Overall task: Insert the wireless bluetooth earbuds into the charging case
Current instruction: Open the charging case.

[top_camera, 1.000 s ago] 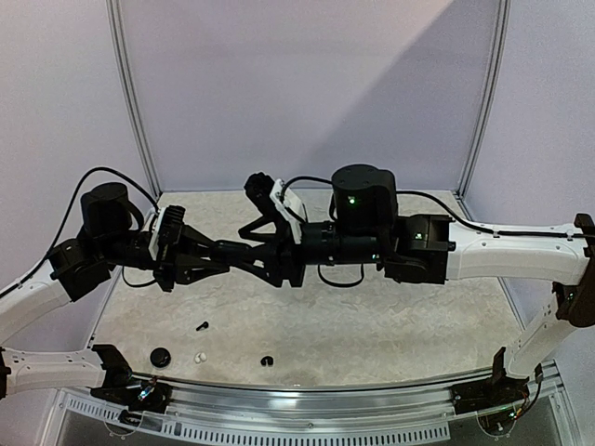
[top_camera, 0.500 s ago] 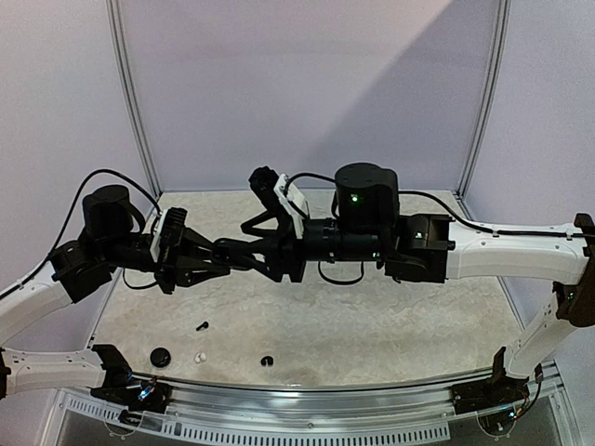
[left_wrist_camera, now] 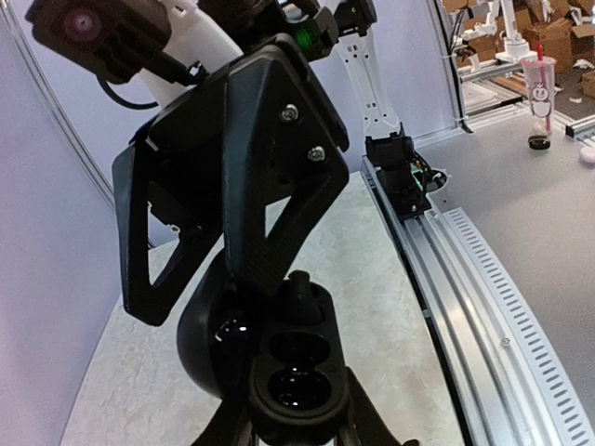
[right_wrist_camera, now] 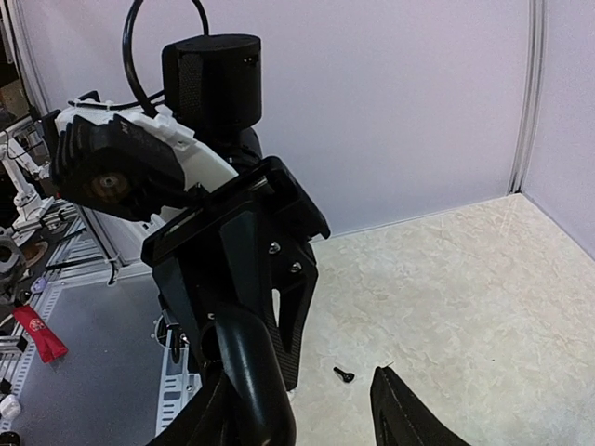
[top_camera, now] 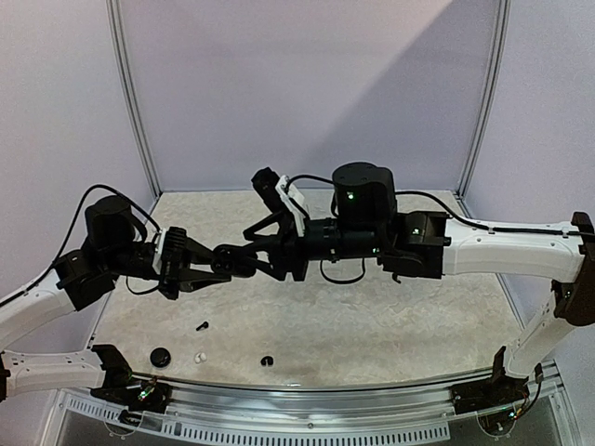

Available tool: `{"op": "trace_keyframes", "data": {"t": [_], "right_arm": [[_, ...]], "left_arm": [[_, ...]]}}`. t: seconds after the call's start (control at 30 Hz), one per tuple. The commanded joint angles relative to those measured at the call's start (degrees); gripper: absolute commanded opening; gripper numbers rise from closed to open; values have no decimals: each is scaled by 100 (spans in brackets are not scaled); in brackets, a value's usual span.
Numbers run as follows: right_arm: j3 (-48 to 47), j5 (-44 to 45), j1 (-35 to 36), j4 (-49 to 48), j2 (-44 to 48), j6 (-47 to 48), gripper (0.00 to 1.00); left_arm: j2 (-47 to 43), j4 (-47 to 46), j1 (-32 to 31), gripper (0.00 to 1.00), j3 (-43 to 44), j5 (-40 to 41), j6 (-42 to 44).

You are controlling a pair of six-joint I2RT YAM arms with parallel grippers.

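**Left gripper clamps case; right gripper stands apart**

Top view: left gripper holds the charging case in mid-air, with right gripper just beside it. The earbuds lie on the table.

Left wrist: both sockets appear empty.

Right wrist: the jaws are parted and hold nothing.

We judge the earbuds light, glossy and slippery; pinch across the bulb.

The charging case looked like glossy black plastic, its two wells shiny. The table had a matt, mottled, stone-like top; the rail beside it was ribbed, dull silvery metal
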State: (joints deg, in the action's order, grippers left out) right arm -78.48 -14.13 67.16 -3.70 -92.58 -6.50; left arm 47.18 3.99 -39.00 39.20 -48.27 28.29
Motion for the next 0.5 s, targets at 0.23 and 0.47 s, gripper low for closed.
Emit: {"op": "trace_keyframes", "data": {"t": [0.23,0.47], "right_arm": [[-141,-1,-170,224,-164,-179,50],[-142,25,-243,253,-233,-287,50]], "left_arm": [[-24,-302,-125,0,-184,-301,879],[16,-875,-117,0,-277,-258,-330]]}}
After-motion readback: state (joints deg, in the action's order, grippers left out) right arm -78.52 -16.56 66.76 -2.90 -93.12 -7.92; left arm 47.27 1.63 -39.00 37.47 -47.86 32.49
